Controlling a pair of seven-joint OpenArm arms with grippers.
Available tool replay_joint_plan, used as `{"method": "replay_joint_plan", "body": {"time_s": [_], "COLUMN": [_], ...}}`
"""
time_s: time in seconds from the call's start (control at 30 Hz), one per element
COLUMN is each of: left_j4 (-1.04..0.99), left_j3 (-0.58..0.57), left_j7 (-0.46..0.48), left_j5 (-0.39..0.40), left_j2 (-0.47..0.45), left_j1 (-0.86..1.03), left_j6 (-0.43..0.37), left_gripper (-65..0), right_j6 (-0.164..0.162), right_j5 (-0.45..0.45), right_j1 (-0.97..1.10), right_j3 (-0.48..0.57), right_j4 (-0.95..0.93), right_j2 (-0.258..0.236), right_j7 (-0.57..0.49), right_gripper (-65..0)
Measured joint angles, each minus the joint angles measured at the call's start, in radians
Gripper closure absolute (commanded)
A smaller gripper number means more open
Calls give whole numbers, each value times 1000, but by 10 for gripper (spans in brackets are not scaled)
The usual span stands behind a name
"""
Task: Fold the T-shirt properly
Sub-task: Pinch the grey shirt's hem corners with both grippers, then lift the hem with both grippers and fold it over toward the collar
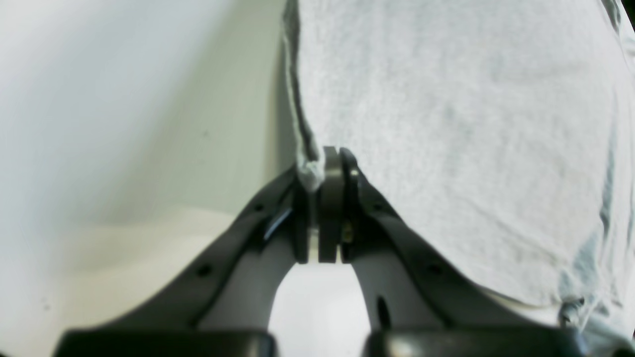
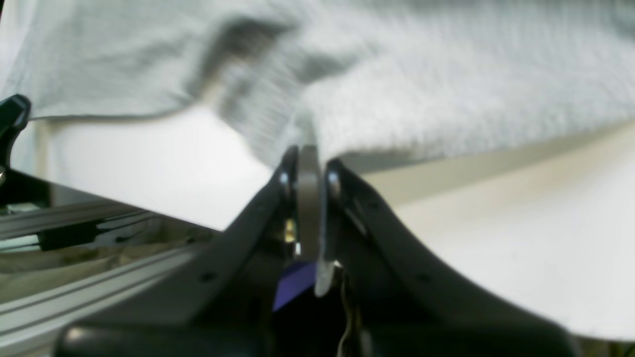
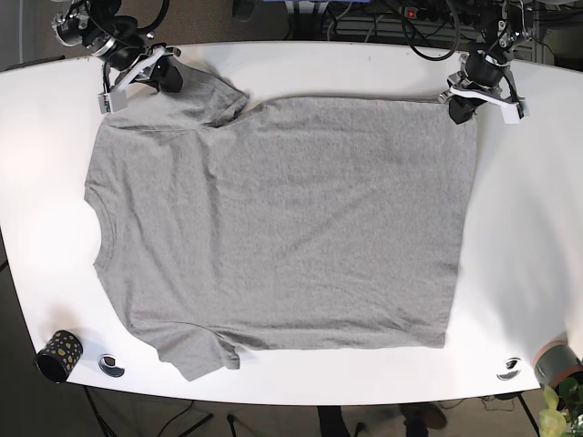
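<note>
With the T-shirt [image 3: 282, 218] lying flat on the white surface [image 3: 528, 228] between them, the left pincer [image 1: 330, 163] is pinching only a sliver of hem corner and the right pincer [image 2: 307, 158] a sleeve edge, so either thin bite risks slipping loose when lifting.

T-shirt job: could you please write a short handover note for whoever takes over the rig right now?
Left end effector: shut on the T-shirt, at its far hem corner.
Right end effector: shut on the T-shirt, at the far sleeve, which is bunched.
The shirt lies spread flat on the white table, collar toward the right arm's side.
Done: both far corners gripped.
Left: every fold; none is visible yet.
</note>
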State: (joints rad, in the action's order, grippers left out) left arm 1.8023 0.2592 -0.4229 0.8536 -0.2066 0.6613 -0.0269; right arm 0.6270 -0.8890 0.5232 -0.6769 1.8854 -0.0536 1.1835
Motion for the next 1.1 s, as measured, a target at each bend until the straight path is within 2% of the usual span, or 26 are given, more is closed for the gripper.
{"method": "replay_joint_plan", "body": {"time_s": [0.17,0.4,0.47,0.57,0.73,0.83,0.9,1.1], "left_j4": [74,110,111,111,114,114,114,151], "left_j3": [1,57,93,175,252,267,266,255], "left_j7": [3,3,-2,-4,0,-8,-12,-5], "left_j5": [-49,-56,-57,-62,-68,-68,-68,-64], "left_j2": [-1,-27,-24,-18,16,34,34,31], "left_j1": [50,152,187,225,253,249,222,119], "left_j6": [1,7,85,210,354,394,407,409], "left_gripper": [0,0,0,0,0,0,0,0], "right_j6": [-1,2,6,33,36,34,31,31], "right_j5": [1,2,-9,-43,-170,-256,-286,-270], "right_j1": [41,136,171,209,247,239,217,101], "right_j3": [0,1,1,-18,-61,-58,-61,-51], "right_j4": [57,87,109,111,114,115,116,111], "right_j2": [1,1,0,1,-21,-67,-80,-80], "right_j7": [3,6,4,8,9,17,0,13], "right_gripper": [0,0,0,0,0,0,0,0]}}
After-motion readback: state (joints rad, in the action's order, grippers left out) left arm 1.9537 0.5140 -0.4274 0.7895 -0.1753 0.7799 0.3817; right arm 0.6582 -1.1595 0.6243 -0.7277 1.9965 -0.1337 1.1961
